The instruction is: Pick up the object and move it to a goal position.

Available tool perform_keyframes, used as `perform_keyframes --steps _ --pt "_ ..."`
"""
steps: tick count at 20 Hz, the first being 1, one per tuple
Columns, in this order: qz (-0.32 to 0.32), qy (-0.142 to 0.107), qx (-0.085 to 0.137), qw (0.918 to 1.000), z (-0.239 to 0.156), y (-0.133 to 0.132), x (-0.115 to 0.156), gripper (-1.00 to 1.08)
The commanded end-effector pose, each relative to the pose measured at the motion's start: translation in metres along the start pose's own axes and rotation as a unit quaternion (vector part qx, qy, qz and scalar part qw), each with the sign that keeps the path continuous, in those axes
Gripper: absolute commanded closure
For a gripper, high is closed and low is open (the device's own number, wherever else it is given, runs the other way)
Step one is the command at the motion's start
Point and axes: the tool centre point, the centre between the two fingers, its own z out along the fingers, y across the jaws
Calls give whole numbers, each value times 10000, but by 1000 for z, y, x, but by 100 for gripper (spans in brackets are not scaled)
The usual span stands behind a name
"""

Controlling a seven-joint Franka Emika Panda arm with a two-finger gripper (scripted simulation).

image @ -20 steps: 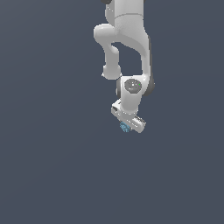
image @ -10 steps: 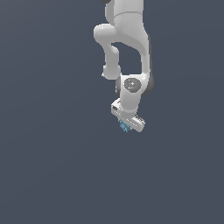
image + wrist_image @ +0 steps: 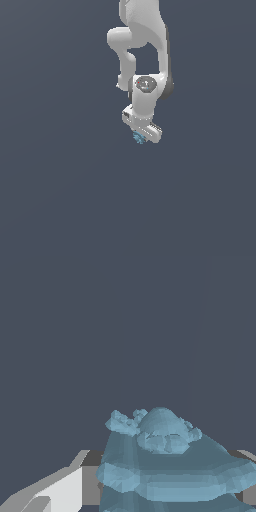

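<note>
The object (image 3: 138, 137) is a tiny light-blue lump with pale stripes. In the exterior view it sits right under the white arm's hand, between the fingers of my gripper (image 3: 139, 138). In the wrist view the object (image 3: 167, 461) fills the space close to the camera, with a grey-white finger (image 3: 55, 488) beside it and a sliver of the other finger (image 3: 245, 456) on its far side. The gripper is shut on the object. The fingertips are mostly hidden by the hand in the exterior view.
The white arm (image 3: 142, 45) hangs down from the top of the exterior view. Around it there is only a plain dark grey-blue background, with no other objects, edges or goal marker in sight.
</note>
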Motion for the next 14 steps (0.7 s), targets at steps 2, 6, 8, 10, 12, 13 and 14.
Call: perform_keyframes --steps 2,6,8,10,12,13,14 --pt "3 0 4 10000 -23 15 1 108" --pt "5 -3 5 10000 -55 36 3 108" --pt "5 -3 5 10000 -72 47 4 108" --pt "5 -3 5 10000 -89 58 5 108" --pt "5 -3 5 10000 -106 68 6 108" --pt "7 -4 4 10000 -113 73 7 108" --pt "7 -4 4 10000 -121 78 8 108"
